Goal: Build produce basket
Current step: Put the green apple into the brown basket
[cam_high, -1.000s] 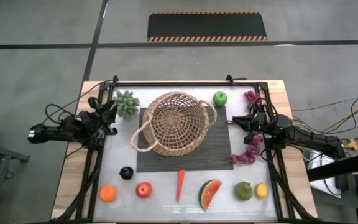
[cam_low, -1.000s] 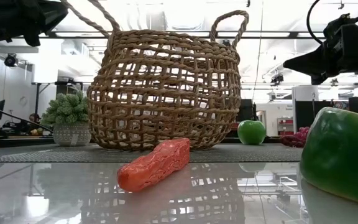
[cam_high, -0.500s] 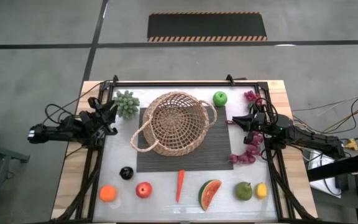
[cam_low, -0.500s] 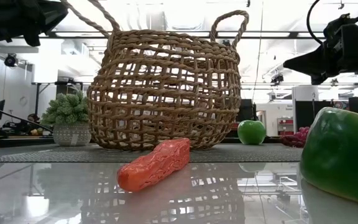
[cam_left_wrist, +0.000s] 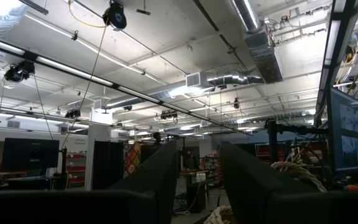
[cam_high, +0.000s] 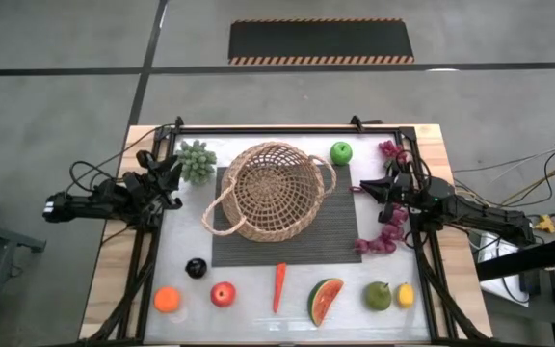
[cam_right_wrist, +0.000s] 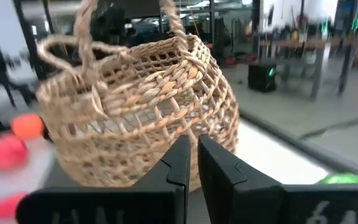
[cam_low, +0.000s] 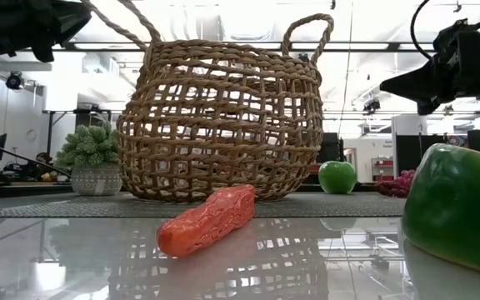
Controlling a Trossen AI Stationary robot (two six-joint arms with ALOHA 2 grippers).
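High view alone shows lemon.

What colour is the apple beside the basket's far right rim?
Green. The apple sits by the basket; the high view shows it best.

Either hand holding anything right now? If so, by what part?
Nothing held. The left hand is open with only the room between its fingers; the right hand has its fingers nearly together, empty, facing the basket.
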